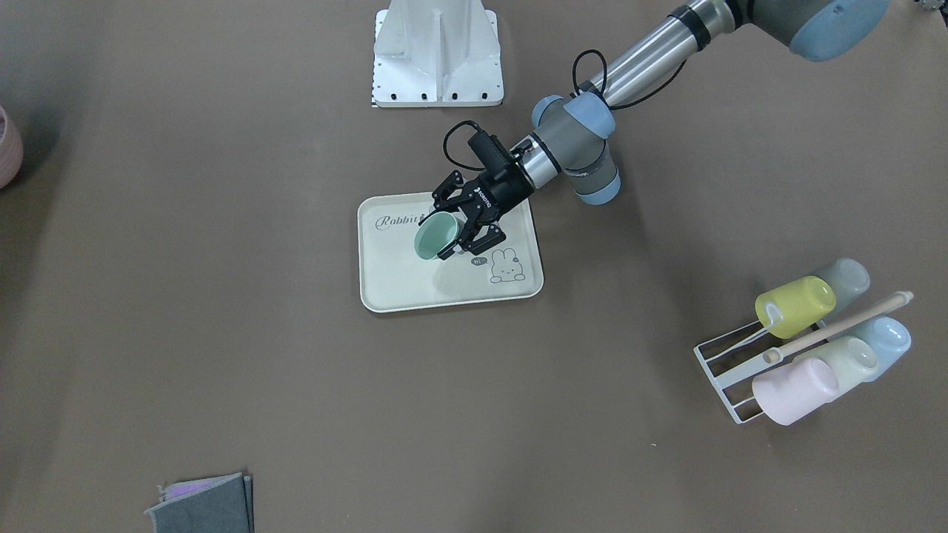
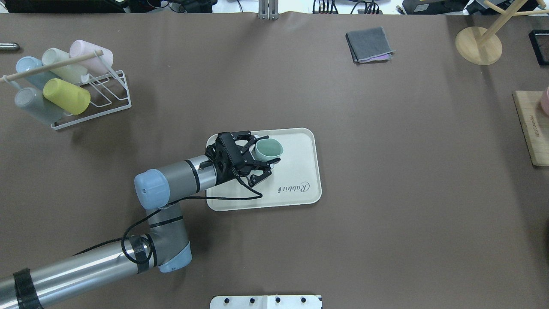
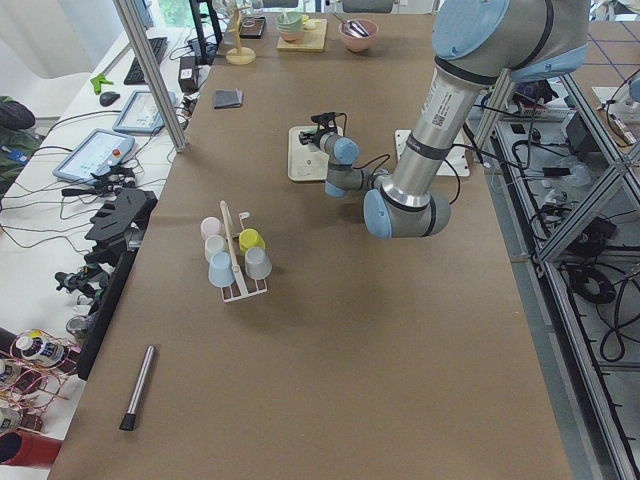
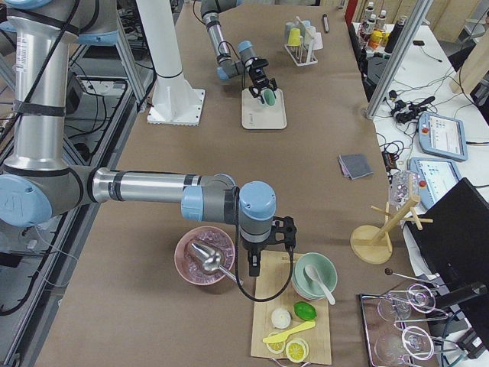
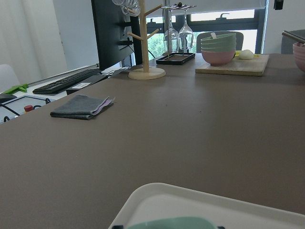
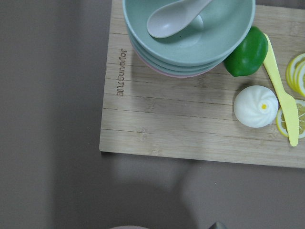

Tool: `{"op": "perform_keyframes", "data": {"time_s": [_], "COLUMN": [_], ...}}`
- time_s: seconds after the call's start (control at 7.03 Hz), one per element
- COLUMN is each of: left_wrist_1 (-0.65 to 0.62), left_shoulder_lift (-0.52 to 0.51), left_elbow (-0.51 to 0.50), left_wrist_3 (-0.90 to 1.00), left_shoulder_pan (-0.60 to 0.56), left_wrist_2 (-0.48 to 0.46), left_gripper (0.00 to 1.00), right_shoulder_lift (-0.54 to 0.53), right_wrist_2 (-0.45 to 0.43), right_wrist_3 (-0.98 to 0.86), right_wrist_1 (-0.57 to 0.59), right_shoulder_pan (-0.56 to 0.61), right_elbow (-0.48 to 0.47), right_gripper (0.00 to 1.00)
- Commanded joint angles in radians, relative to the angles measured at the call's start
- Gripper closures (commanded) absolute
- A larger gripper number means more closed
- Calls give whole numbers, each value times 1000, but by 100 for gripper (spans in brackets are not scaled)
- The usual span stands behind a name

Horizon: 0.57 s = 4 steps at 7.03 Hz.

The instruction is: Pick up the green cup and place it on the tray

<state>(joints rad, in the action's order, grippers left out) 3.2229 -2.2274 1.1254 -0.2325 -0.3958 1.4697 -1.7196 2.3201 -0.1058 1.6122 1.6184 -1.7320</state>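
Observation:
The green cup [image 1: 433, 238] is a pale mint tumbler, tilted on its side with its mouth away from the wrist. My left gripper [image 1: 443, 231] is shut on the green cup, one finger on each side, and holds it over the cream tray [image 1: 444, 292] with the "Rabbit" script. In the overhead view the cup [image 2: 270, 149] sits in the left gripper [image 2: 264, 152] over the tray's [image 2: 300, 146] upper middle part. The left wrist view shows the cup's rim [image 5: 171, 223] and the tray's edge [image 5: 200, 202]. My right gripper [image 4: 269, 246] hovers by a wooden cutting board; I cannot tell whether it is open or shut.
A white wire rack [image 2: 92, 101] with several pastel cups, one yellow-green [image 2: 66, 96], stands at the far left. A folded grey cloth [image 2: 369, 44], a wooden stand [image 2: 478, 45] and the cutting board [image 2: 532, 126] with bowls [image 6: 188, 33] are on the right.

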Motion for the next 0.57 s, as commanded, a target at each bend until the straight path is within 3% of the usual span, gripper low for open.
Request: {"op": "perform_keyframes", "data": {"time_s": [0.0, 0.14, 0.28, 0.43], "left_wrist_1": [-2, -2, 0, 5], "left_shoulder_lift": [0, 0, 3, 20], "left_elbow": [-9, -7, -3, 5], "left_wrist_3": [8, 8, 34, 41], "left_shoulder_pan": [3, 5, 6, 6], "left_wrist_2": [-2, 0, -2, -5], "left_gripper": [50, 13, 1, 1], "right_shoulder_lift": [-2, -2, -2, -2], "right_wrist_2": [8, 15, 19, 18], "right_wrist_3": [0, 0, 0, -2], "right_wrist_1": [0, -1, -2, 0], "right_shoulder_pan": [0, 0, 0, 0], "right_elbow": [0, -1, 0, 0], "right_gripper": [0, 0, 0, 0]}}
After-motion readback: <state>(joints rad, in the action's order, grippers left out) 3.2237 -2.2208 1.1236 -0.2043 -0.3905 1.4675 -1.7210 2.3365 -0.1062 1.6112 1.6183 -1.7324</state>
